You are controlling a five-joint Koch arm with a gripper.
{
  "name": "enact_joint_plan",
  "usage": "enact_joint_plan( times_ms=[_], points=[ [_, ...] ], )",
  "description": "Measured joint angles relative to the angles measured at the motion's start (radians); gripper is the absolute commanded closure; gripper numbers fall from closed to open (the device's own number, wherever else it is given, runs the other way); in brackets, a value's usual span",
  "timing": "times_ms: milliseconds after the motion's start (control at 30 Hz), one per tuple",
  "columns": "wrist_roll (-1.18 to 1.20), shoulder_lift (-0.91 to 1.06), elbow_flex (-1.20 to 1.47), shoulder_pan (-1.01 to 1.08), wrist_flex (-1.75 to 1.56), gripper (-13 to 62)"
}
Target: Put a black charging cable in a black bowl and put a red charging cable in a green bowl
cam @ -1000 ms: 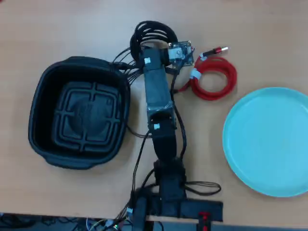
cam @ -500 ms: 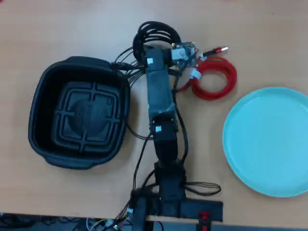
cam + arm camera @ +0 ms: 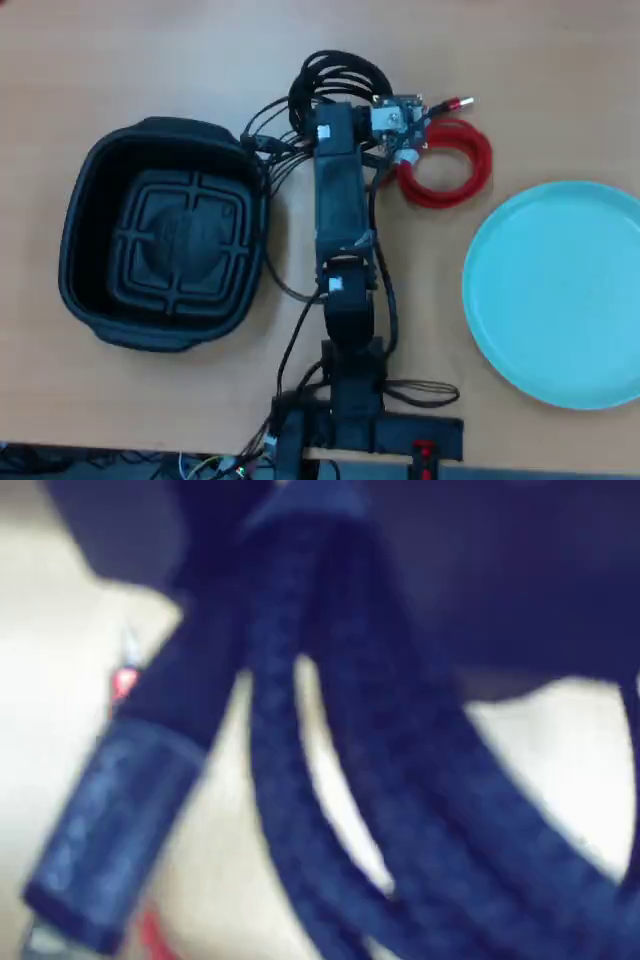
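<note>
In the overhead view my gripper is at the near edge of the black charging cable, a round coil at the top centre. The wrist view is filled by the cable's blurred braided strands, bunched together at the top under the dark jaws, with a black plug at lower left. The gripper looks shut on the strands. The red charging cable lies coiled just right of the gripper, and a bit of it shows in the wrist view. The black bowl stands at the left, and the green bowl at the right. Both are empty.
The arm's base is clamped at the table's near edge, with loose black wires running between the arm and the black bowl. A small circuit board sticks out right of the wrist, over the red coil.
</note>
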Motion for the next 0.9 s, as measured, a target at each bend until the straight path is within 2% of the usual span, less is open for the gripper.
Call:
enact_joint_plan(
  times_ms=[200,467,667,900],
  points=[
    [0.000,0.075,0.000,0.074,0.051,55.9],
    [0.000,0.268,0.000,0.130,0.172,55.9],
    [0.000,0.382,0.000,0.094,0.179,55.9],
    [0.000,0.471,0.000,-0.041,0.181,55.9]
  ],
)
